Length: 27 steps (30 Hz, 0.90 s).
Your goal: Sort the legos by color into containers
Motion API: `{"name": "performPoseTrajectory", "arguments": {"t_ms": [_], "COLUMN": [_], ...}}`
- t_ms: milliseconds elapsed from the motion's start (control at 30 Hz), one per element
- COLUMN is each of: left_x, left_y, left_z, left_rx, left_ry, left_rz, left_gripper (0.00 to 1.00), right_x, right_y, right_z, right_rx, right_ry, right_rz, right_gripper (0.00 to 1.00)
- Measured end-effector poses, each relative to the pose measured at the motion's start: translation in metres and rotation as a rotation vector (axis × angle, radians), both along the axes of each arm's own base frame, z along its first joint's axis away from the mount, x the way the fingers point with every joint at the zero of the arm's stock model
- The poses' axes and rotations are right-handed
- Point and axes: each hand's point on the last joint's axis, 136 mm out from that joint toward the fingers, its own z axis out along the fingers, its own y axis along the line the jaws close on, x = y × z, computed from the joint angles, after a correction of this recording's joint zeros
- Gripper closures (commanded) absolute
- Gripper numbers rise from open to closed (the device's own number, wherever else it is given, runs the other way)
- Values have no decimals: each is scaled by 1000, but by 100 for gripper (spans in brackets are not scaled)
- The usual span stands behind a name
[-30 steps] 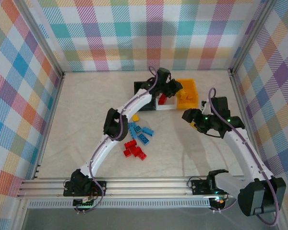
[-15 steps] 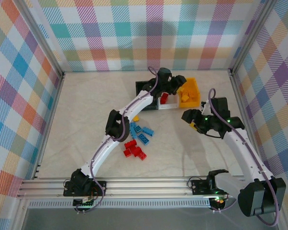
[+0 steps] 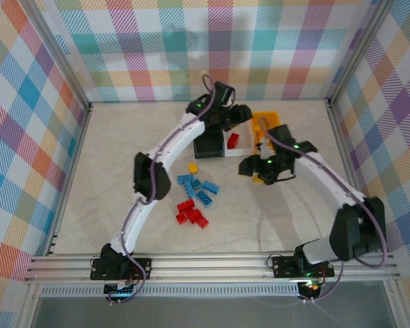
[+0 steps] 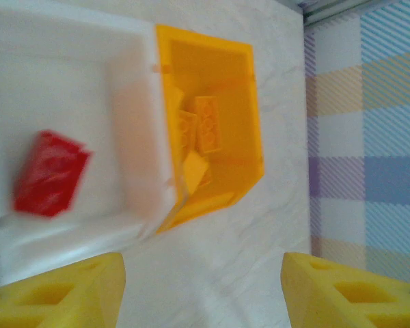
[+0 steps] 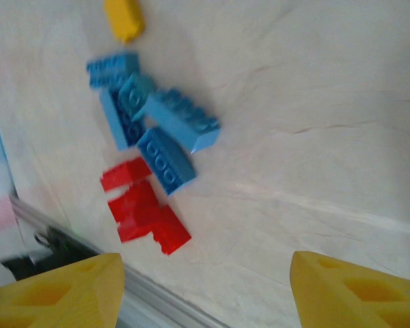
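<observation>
Left wrist: left jaws part open, empty, hovering above the white bin (image 4: pixel 68 89). One red brick (image 4: pixel 49 174) lies in it, below and left of the jaws. The orange bin (image 4: pixel 236 82) sits just beside it, holding about four yellow bricks (image 4: pixel 208 130). On its other side is the black bin (image 3: pixel 208 145). Right jaws also apart, holding nothing. Ahead of them on the table (image 5: pixel 314 82): one loose yellow brick (image 5: pixel 123 19), roughly five blue bricks (image 5: pixel 181 121), three or four red bricks (image 5: pixel 145 217). Bricks look light, rigid and slick, so pinch across the flat long sides. The piles touch, so neighbours may skid.
</observation>
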Motion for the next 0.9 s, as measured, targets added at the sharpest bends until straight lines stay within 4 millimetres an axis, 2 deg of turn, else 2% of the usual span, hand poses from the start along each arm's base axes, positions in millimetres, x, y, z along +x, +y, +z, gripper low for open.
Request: {"name": "performPoseTrajectory", "arguments": {"t_ms": [100, 167, 267, 333, 433, 500, 600, 900], "left_x": [-35, -56, -84, -102, -126, -141, -155, -158], "left_y": [58, 100, 157, 191, 225, 235, 241, 243], "left_z": [20, 22, 2, -23, -54, -66, -73, -72], "left_rx": [79, 120, 181, 222, 273, 292, 302, 285], "left_ry": [2, 12, 67, 125, 204, 239, 258, 262], "left_rz": [33, 74, 147, 194, 246, 256, 255, 256], "left_gripper": [36, 36, 36, 36, 35, 35, 35, 35], "right_x": [-14, -20, -16, -9, -1, 3, 4, 24], "right_y": [37, 51, 55, 54, 55, 57, 64, 74], "right_z": [-15, -25, -40, -50, -60, -66, -77, -100], "right_rx": [-56, -91, -148, -183, -224, -249, -282, -406], "right_ry": [-39, -65, -94, -108, -127, -137, -149, -202], "right_rz": [233, 345, 441, 477, 510, 532, 566, 635], "right_gripper": [34, 34, 35, 36, 36, 36, 35, 35]}}
